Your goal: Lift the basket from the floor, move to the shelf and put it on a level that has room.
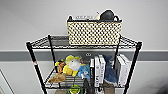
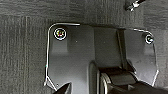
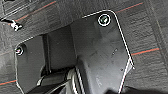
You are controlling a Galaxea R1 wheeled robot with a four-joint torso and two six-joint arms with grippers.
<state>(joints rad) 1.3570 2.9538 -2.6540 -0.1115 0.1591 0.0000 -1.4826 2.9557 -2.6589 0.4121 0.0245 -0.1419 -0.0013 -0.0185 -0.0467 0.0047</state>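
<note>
Basket [image 1: 94, 33]: on shelf's [image 1: 35, 63] top level [image 1: 43, 42], right of centre, above toys [image 1: 71, 66] and books [image 1: 98, 70]. Wrist views: carpet floor [image 2: 22, 50]; gripper state cannot be told.

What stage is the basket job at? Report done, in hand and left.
Done: the basket stands on the top level of the shelf, towards its right side, above the tier of plush toys and books. In hand: nothing; both wrist views look down at the carpet floor with no basket near. Left: nothing that can be seen from here, as the basket looks level and settled.
</note>
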